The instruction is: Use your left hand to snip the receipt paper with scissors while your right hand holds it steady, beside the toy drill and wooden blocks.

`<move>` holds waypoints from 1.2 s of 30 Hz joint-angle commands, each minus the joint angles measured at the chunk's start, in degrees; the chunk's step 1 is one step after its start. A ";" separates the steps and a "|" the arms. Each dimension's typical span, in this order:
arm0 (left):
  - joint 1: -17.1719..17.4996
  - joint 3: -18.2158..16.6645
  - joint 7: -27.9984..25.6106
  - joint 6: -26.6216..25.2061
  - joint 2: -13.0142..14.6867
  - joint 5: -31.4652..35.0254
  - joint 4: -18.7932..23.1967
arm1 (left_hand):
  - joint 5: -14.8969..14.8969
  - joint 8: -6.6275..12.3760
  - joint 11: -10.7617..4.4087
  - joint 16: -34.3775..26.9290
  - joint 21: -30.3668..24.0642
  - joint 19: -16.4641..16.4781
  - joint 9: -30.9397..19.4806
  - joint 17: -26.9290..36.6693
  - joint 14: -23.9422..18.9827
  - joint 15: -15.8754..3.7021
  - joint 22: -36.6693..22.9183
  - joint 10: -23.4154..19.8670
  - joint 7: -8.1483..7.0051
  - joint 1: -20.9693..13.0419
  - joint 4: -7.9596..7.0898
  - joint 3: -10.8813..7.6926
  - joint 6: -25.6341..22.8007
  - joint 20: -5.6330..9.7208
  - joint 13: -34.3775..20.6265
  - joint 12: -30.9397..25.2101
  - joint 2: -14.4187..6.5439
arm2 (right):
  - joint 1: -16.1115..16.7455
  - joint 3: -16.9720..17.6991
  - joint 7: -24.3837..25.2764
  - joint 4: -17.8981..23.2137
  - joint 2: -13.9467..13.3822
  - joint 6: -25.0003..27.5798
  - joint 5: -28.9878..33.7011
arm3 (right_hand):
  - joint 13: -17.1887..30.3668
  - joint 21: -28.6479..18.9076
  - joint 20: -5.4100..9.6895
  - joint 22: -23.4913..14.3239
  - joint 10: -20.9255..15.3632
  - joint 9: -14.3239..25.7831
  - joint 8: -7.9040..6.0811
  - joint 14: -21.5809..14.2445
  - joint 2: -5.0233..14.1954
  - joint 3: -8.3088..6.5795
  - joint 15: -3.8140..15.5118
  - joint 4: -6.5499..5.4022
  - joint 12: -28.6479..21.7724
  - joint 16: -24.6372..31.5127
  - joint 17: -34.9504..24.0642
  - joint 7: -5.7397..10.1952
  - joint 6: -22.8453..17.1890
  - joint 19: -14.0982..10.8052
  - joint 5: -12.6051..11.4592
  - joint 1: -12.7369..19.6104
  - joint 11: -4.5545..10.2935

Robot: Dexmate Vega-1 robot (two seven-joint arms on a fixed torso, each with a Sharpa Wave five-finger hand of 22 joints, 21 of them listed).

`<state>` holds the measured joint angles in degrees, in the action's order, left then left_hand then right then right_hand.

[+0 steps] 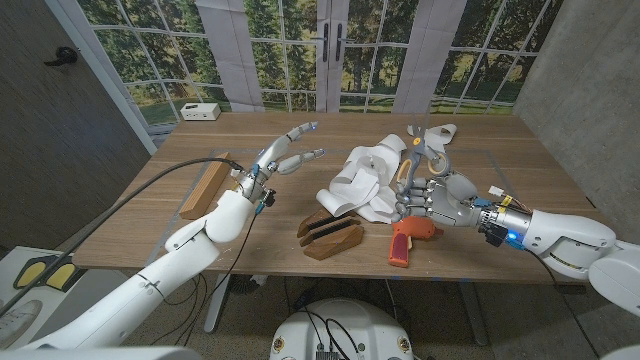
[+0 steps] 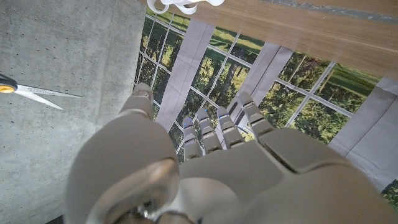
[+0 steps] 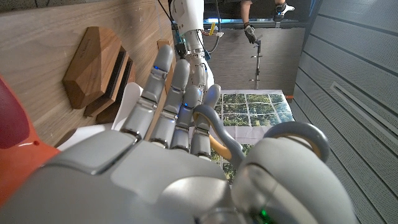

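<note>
The crumpled white receipt paper (image 1: pixel 358 178) lies on the wooden table (image 1: pixel 500 150) at about four o'clock from the white five-fingered left hand (image 1: pixel 285 160), seen from the head camera, with bare table between them. That hand hangs above the table with fingers spread and reaching toward two o'clock, and it holds nothing; its wrist camera shows its fingers (image 2: pixel 221 127) parted and nothing between them.

The grey-handled scissors with orange lining (image 1: pixel 422 150) are not with the left hand. They stand up off the table at its three o'clock, on the far side of the paper, just above the grey right hand (image 1: pixel 425 195). The right wrist camera shows a grey handle loop (image 3: pixel 297 134) beside the thumb, so I judge that the right hand grips the scissors by the handles, fingers curled around them. Their long axis looks to run nearly straight up the view, leaning slightly left, though the blades are hard to make out against the paper. The right hand's fingers reach toward nine o'clock, well above the table, only overlapping the paper's right edge in the view.

The right hand is much the nearer to both paper and scissors, so a handover to the left hand seems to be what the cut depends on.

The orange toy drill (image 1: pixel 410 240) lies at six o'clock from the right hand, and the dark slotted wooden block (image 1: pixel 330 235) at six o'clock from the paper.
</note>
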<state>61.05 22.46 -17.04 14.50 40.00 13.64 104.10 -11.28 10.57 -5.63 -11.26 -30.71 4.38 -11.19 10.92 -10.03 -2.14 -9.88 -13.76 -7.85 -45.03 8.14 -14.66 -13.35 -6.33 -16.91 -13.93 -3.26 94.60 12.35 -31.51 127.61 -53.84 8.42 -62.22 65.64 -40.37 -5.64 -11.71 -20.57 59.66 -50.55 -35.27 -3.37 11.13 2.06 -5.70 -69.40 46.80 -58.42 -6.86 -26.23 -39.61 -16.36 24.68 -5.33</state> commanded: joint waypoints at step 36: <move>-9.13 7.16 0.68 -7.22 0.77 2.57 -4.27 | 0.20 0.13 1.11 0.22 2.30 1.11 -0.01 -0.26 2.33 -2.18 -0.25 2.82 -0.58 0.37 0.37 0.07 2.62 -0.03 -0.16 0.79 0.05 | -0.77 -2.02 2.88 4.18 -2.45 5.90 0.41 | -0.13 0.76 -0.62 0.24 -0.57 -0.66 1.22 -0.14 0.83 1.18 0.31 -0.12 0.92 -0.71 0.55 -0.15 -0.90 0.65 0.40 1.36 -0.12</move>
<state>53.57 28.37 -16.85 8.60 40.67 15.68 100.45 -11.28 10.58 -4.77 -10.99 -28.59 5.01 -11.20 10.66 -8.06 -2.21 -10.01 -11.23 -8.37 -45.03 8.38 -14.43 -11.19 -6.13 -17.01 -13.49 -3.27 93.04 10.08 -28.54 131.08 -56.14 14.44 -62.26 65.50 -39.83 -6.26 -11.46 -20.78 58.87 -49.58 -35.42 -2.46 11.69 2.34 -5.78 -68.73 46.37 -57.81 -7.05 -26.42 -38.98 -16.01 25.59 -5.12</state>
